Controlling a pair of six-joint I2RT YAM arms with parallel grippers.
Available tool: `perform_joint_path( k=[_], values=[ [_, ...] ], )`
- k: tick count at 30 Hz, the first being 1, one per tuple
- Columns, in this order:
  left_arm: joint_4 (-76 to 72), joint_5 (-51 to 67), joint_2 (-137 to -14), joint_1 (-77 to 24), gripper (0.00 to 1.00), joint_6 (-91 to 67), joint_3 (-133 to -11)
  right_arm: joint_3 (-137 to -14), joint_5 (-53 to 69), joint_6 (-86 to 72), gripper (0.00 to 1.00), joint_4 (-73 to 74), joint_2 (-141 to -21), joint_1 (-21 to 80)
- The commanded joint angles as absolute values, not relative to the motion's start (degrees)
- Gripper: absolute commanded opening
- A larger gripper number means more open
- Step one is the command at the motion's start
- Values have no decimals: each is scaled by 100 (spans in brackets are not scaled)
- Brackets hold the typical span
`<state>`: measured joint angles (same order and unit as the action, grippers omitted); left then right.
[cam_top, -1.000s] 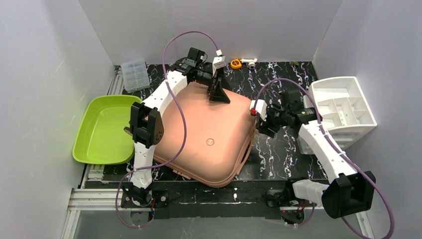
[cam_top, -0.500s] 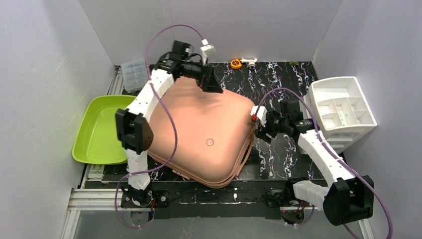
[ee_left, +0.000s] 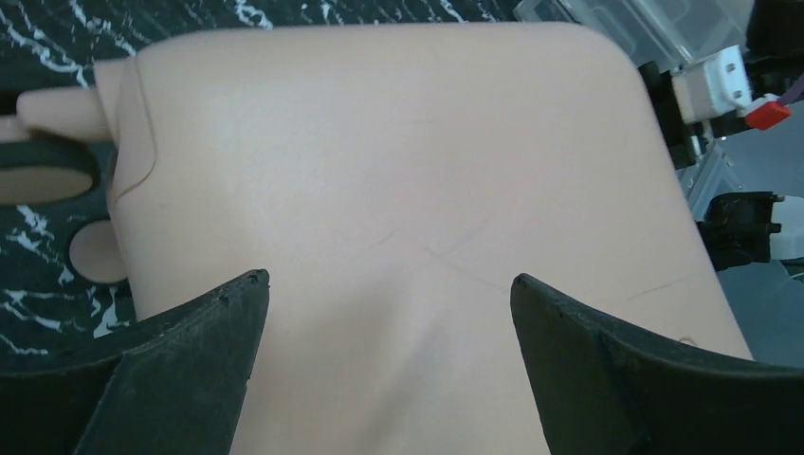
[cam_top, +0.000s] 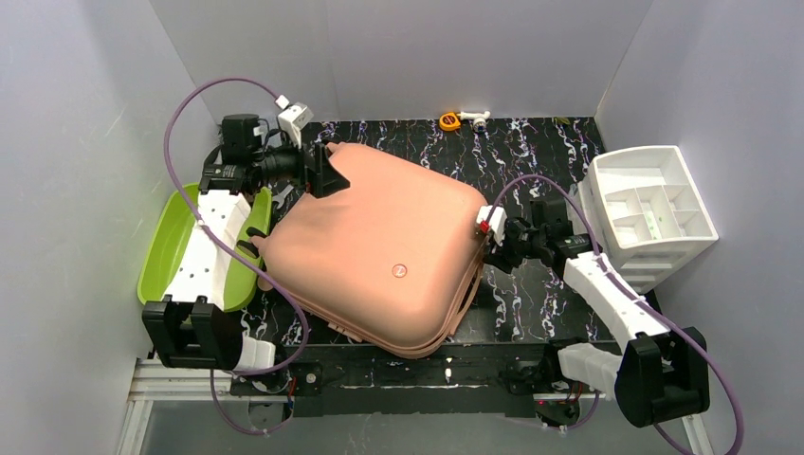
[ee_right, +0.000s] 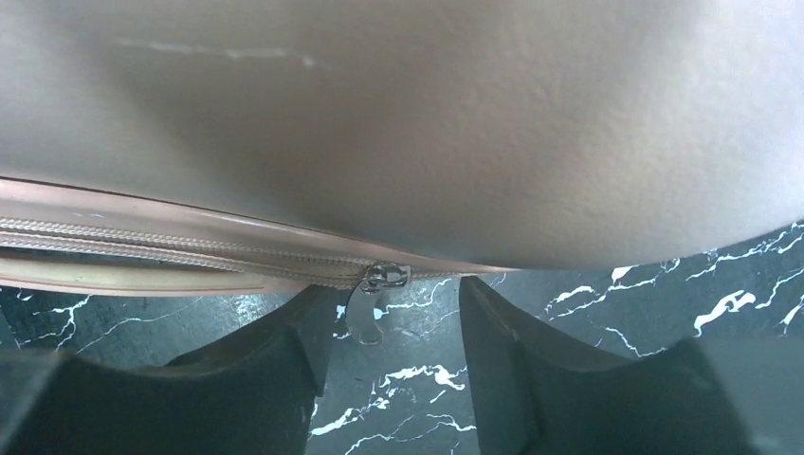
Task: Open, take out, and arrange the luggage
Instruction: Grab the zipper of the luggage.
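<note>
The salmon-pink luggage [cam_top: 379,246] lies flat in the middle of the black marbled table, lid side up. My left gripper [cam_top: 327,171] is open at its far left corner, just above the shell [ee_left: 398,190], holding nothing. My right gripper [cam_top: 493,248] is open at the luggage's right edge. In the right wrist view the zip runs along the seam [ee_right: 171,242] and a silver zip pull [ee_right: 374,299] hangs between my two fingers, which are apart and not touching it.
A lime-green tray [cam_top: 190,248] lies at the left under my left arm. A white drawer organizer [cam_top: 654,213] stands at the right. A clear small box [ee_left: 607,19] sits at the back left. An orange tape measure [cam_top: 449,120] lies at the back wall.
My left arm has swung left from the luggage's far edge to its far left corner. My right gripper has stayed at the right edge by the zip.
</note>
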<state>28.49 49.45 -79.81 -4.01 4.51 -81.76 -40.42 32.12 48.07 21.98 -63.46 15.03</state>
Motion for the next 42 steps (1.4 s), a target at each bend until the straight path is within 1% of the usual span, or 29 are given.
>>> perform_joint_path(
  k=[1,3,5,6,10,16,19,29,35,39,42],
  values=[
    [2925,5040,-7752,-31,98,681,-7777,-4023,3163,4704,53,1943,-6338,1503],
    [3013,5153,-7672,83,98,755,-7652,-4015,3213,4721,33,1955,-6268,1503],
    [3011,5168,-7566,220,98,833,-7448,-4062,3217,4673,5,1951,-6235,1499],
    [2988,5180,-7499,234,98,881,-7355,-4091,3158,4626,1,1947,-6231,1502],
    [2884,5218,-7318,246,98,964,-7051,-4191,2541,4325,1,1802,-6237,1499],
    [2925,5408,-7359,246,98,1026,-6988,-4162,1548,3844,1,1344,-6203,1485],
    [2951,5494,-7442,247,98,1040,-6976,-4212,1306,3731,1,1209,-6351,1478],
    [3119,5637,-7604,246,98,1279,-6976,-4884,1359,3677,1,665,-7546,1477],
    [3234,5605,-7678,246,98,1446,-6980,-4917,1487,3709,1,-108,-7855,1469],
    [3221,5092,-7730,247,98,1585,-6971,-4970,1841,3681,1,-152,-7994,1459],
    [2712,4356,-7755,262,98,1253,-6956,-4776,2086,3646,1,-250,-7862,1450]
  ],
)
